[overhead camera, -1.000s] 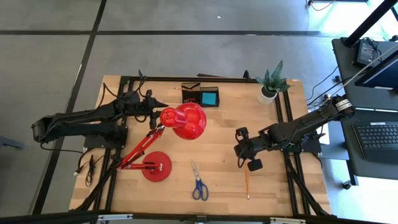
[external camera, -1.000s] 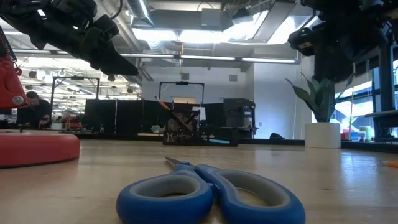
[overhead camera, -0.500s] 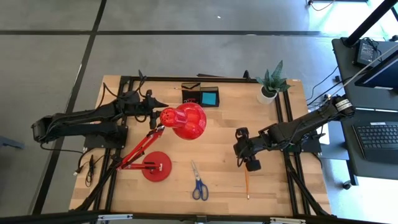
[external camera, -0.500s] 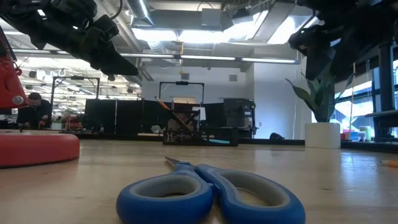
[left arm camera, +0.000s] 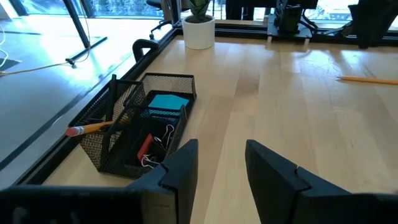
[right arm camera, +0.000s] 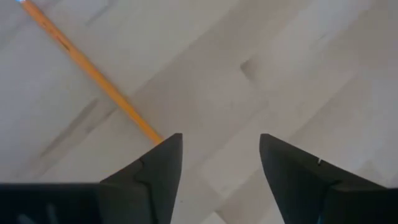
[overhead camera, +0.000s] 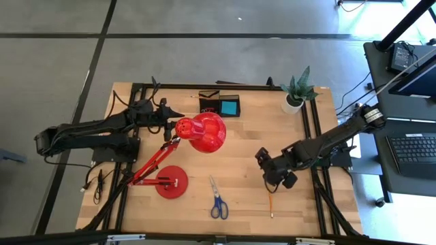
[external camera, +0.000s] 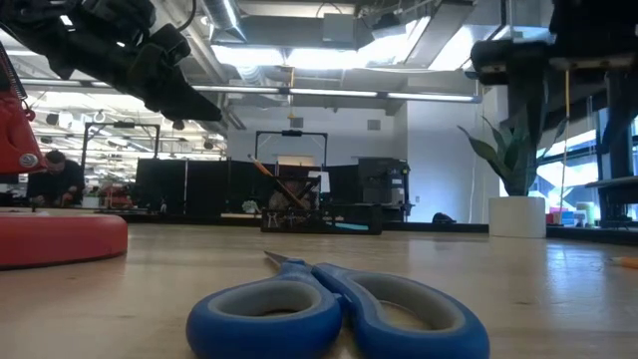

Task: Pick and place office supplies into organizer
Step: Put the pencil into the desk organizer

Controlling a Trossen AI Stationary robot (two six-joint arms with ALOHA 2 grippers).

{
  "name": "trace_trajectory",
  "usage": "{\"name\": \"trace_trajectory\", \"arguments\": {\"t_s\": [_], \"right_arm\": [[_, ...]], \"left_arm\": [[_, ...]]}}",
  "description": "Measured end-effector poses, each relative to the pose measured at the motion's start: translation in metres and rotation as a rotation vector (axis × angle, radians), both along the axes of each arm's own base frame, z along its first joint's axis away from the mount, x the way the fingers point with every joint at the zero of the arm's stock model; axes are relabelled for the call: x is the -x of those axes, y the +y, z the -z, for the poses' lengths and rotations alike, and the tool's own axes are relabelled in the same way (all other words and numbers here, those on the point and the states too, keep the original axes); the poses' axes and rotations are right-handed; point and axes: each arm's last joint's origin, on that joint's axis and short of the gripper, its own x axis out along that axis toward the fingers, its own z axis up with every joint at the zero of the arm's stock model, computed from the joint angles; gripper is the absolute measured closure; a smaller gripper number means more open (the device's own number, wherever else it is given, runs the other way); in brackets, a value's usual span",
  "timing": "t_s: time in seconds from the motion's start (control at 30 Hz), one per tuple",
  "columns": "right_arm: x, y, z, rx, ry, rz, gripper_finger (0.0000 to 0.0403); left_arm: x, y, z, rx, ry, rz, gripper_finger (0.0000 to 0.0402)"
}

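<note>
The black mesh organizer (overhead camera: 219, 104) stands at the table's far edge; the left wrist view shows the organizer (left arm camera: 137, 124) with a pencil, a blue block and clips inside. Blue-handled scissors (overhead camera: 217, 201) lie flat near the front edge, close up in the low view (external camera: 329, 309). A wooden pencil (overhead camera: 270, 204) lies flat to their right. My right gripper (overhead camera: 274, 173) hangs open above the table just beyond the pencil (right arm camera: 93, 71), fingers pointing down. My left gripper (overhead camera: 176, 116) hovers open beside the red lamp's head, touching nothing.
A red desk lamp stands with its head (overhead camera: 204, 131) over mid-table and its round base (overhead camera: 172, 182) at the front left. A potted plant (overhead camera: 294, 92) is at the far right corner. Bare wood lies between the scissors and the organizer.
My right gripper has moved toward the table's near edge, closer to the pencil, and has turned and opened wider. The left arm has kept still.
</note>
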Motion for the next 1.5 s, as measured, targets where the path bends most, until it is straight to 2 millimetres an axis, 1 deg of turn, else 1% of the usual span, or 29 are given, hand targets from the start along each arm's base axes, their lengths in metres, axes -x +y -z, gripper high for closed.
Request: {"name": "trace_trajectory", "arguments": {"t_s": [0.2, 0.37, 0.5, 0.73, 0.87, 1.23, 1.5], "right_arm": [[-0.010, 0.005, 0.025, 0.057, 0.102, -0.035, 0.0188], [-0.010, 0.012, 0.049, 0.129, 0.218, -0.146, 0.0188], [-0.011, 0.020, 0.061, 0.155, 0.250, -0.221, 0.0188], [-0.011, 0.029, 0.082, 0.197, 0.327, -0.250, 0.0188], [-0.012, 0.029, 0.086, 0.195, 0.348, -0.229, 0.0188], [-0.012, 0.029, 0.085, 0.188, 0.340, -0.230, 0.0188], [-0.012, 0.029, 0.085, 0.182, 0.341, -0.227, 0.0188]], "left_arm": [[0.000, 0.000, 0.000, 0.000, 0.000, 0.000, 0.0274], [0.000, 0.000, 0.000, 0.000, 0.001, 0.000, 0.0274], [0.000, 0.000, 0.000, 0.000, 0.000, 0.000, 0.0274], [0.000, 0.000, 0.000, 0.000, 0.000, 0.000, 0.0274], [0.000, 0.000, 0.000, 0.000, 0.000, 0.000, 0.0274], [0.000, 0.000, 0.000, 0.046, -0.013, -0.021, 0.0274], [0.001, 0.002, 0.000, 0.021, -0.003, -0.096, 0.0274]]}}
